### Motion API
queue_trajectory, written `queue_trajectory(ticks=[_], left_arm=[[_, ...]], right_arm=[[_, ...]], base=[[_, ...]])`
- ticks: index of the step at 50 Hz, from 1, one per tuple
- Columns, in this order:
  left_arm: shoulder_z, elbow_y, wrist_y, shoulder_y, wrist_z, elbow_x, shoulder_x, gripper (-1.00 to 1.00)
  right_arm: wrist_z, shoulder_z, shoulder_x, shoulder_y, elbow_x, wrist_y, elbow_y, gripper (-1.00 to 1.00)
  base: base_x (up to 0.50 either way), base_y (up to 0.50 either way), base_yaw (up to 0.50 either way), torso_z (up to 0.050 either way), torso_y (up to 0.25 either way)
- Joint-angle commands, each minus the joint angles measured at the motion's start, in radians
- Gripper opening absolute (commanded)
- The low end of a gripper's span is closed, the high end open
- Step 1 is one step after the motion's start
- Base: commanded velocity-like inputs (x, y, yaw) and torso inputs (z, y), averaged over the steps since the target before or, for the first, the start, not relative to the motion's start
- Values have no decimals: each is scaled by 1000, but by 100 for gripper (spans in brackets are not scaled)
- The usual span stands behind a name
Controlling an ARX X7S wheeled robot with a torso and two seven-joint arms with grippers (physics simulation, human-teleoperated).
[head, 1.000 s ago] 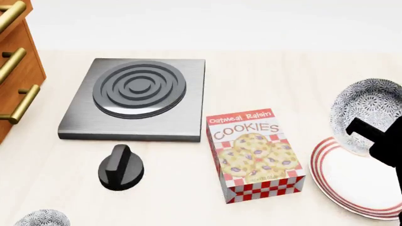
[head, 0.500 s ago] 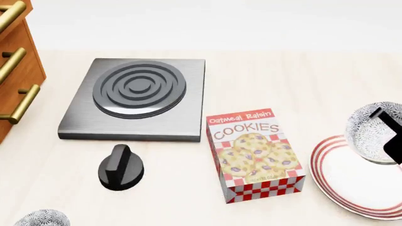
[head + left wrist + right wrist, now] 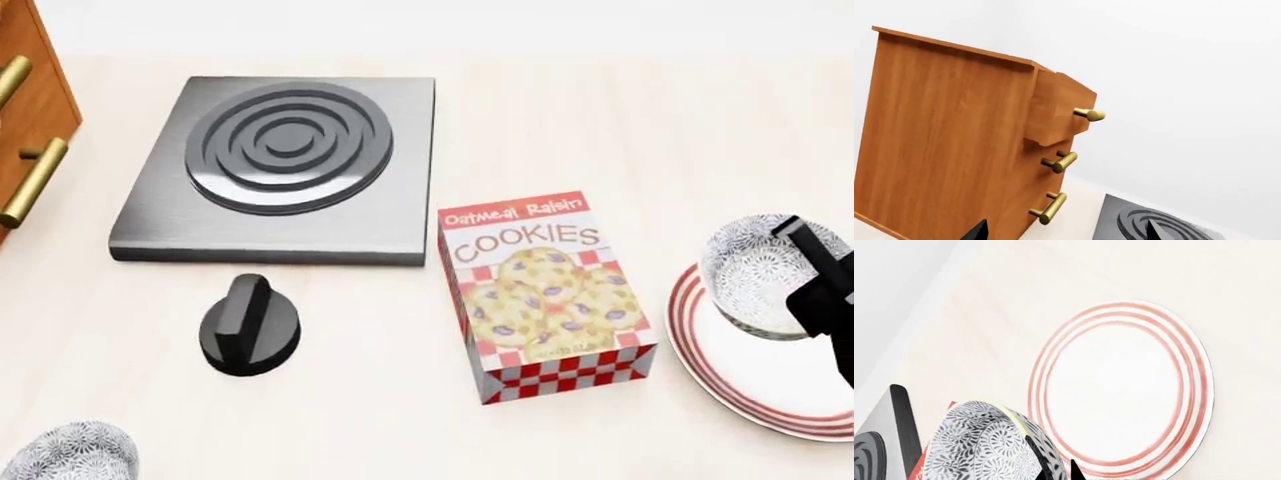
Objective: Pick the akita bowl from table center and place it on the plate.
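Fingers [image 3: 811, 262] of the right gripper [image 3: 825, 285] are pinched on the rim of the bowl [image 3: 755, 272], holding it over the far left edge of the plate [image 3: 747, 385]; whether it touches, I cannot tell. Mouth mostly up, tipped slightly. Left gripper's fingers [image 3: 977, 231] show only as dark tips, apart, with nothing between them. A cookie box [image 3: 545, 295] stands on the table [image 3: 400, 420] just beside the plate.

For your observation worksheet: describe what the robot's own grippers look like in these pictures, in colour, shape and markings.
Little shows. The right gripper is plain matte black with flat, angular, blocky parts. Of the left gripper, only two black pointed fingertips show. No cables, markings or sleeves are visible.
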Motion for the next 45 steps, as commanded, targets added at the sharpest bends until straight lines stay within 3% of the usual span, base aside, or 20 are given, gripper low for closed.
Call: queue_trajectory(ticks=[1, 3, 5, 23, 45], left_arm=[[14, 5, 20, 8, 7, 22, -6, 100], [33, 7, 26, 9, 6, 68, -13, 100], [21, 14, 3, 5, 10, 7, -14, 100], [15, 6, 4, -1, -5, -2, -16, 100], [15, 2, 43, 12, -4, 11, -15, 100]], right_arm=[[-16, 24, 10, 16, 15, -48, 48, -100], [-14, 33, 12, 25, 15, -54, 63, -100], [-16, 36, 16, 35, 13, -65, 75, -100], [-81, 17, 60, 123, -34, -216, 268, -100], [-69, 49, 83, 145, -30, -253, 287, -100]], base=[[0, 0, 0, 9, -250], [0, 0, 0, 9, -250], [0, 0, 0, 9, -250], [0, 0, 0, 1, 0], [0, 0, 0, 12, -101]])
